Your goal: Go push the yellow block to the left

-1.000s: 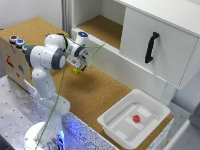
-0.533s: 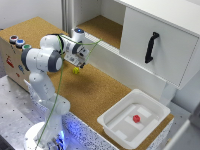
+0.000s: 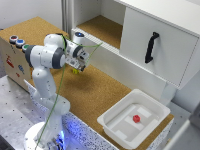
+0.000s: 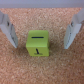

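Wrist view only: the yellow block (image 4: 38, 43) fills the middle of the picture, lying on the cork tabletop (image 4: 55, 67) between the two fingers (image 4: 8, 31) of the pincer (image 4: 40, 30), touching neither.
Exterior view only: the whole arm (image 3: 46, 57), the white cabinet (image 3: 150, 45) with its black handle (image 3: 150, 47), and a white tray (image 3: 112, 122) holding a small red object (image 3: 136, 119), well apart from the arm toward the exterior view's right.
Pincer: spread wide, one finger on each side of the block with cork showing in both gaps; it grips nothing. In the exterior view the pincer (image 3: 79, 67) points down at the cork close to the cabinet's lower front.
Yellow block, place: on the tabletop right under the pincer; in the exterior view only a small yellow speck (image 3: 75, 71) shows at the fingertips, just in front of the cabinet.
Yellow block, look: bright yellow-green, roughly cube-shaped, with dark marks on the upper face and on the side face turned to the camera; the marks are too blurred to read.
Cable: a thin yellow-green cable (image 3: 56, 100) runs down along the arm to its base.
Panel: a board with coloured buttons (image 3: 16, 40) stands beyond the arm, on the side away from the cabinet.
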Controlling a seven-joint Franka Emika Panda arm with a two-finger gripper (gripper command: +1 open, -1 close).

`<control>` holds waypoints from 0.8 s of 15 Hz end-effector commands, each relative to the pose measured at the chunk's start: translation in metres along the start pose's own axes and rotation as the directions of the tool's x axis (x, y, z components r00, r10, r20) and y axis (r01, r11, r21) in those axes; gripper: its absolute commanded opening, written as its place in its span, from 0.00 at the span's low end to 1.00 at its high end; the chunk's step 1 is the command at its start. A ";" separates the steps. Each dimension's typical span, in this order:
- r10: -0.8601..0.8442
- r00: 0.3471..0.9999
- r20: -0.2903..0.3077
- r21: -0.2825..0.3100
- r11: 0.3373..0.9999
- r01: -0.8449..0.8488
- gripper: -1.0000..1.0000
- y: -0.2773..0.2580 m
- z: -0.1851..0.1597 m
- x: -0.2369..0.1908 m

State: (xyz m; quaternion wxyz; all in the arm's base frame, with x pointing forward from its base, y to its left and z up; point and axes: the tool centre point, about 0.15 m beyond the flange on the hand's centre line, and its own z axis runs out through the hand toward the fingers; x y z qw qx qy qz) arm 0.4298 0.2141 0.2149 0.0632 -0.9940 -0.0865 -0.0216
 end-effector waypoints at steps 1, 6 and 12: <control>0.038 0.999 0.013 -0.093 0.995 -0.037 0.00 -0.003 0.002 0.010; 0.026 0.998 0.065 -0.155 0.988 -0.016 0.00 -0.016 -0.001 -0.002; 0.032 0.999 0.000 -0.133 0.991 -0.031 0.00 -0.023 -0.055 0.010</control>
